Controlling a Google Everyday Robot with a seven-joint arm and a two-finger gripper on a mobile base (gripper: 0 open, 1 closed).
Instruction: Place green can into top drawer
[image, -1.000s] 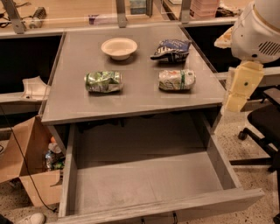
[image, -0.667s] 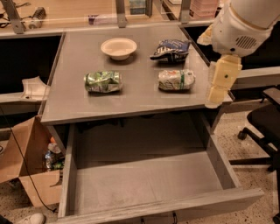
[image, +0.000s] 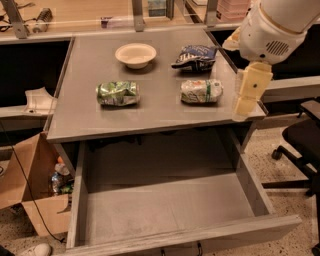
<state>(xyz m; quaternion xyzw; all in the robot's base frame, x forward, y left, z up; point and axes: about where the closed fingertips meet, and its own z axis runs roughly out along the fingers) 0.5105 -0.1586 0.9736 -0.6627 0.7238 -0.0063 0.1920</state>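
Camera view, one frame, looking down from the front.

Counter (image: 160, 112): grey wood-grain top; four things on it, in two rows.
Back row: pale bowl (image: 135, 54) upright, left of centre; dark blue chip bag (image: 195, 56) to its right, crumpled, lying flat; the two are apart.
Front row: green can (image: 118, 93) on its side, long axis running left to right, dented and shiny, left of centre and near the front edge; it lies just in front of the bowl and touches nothing else.
White can (image: 201, 91), with green marks, also on its side, in front of the chip bag; well apart from the green can.

Top drawer (image: 200, 239): pulled out toward the camera below the counter; flat bottom, low side walls and long front panel all in view; the green can is on the counter above it, not inside.

Gripper (image: 242, 111): cream-coloured, hanging from the white arm housing (image: 272, 30) at upper right; pointing down and tilted a little to the left; over the counter's front right corner, just right of the white can but not touching it; well apart from the green can; how wide it stands cannot be told from this angle.

Surroundings: cardboard box (image: 30, 190) on the floor at left, with bottles inside; black chair (image: 302, 140) at right.
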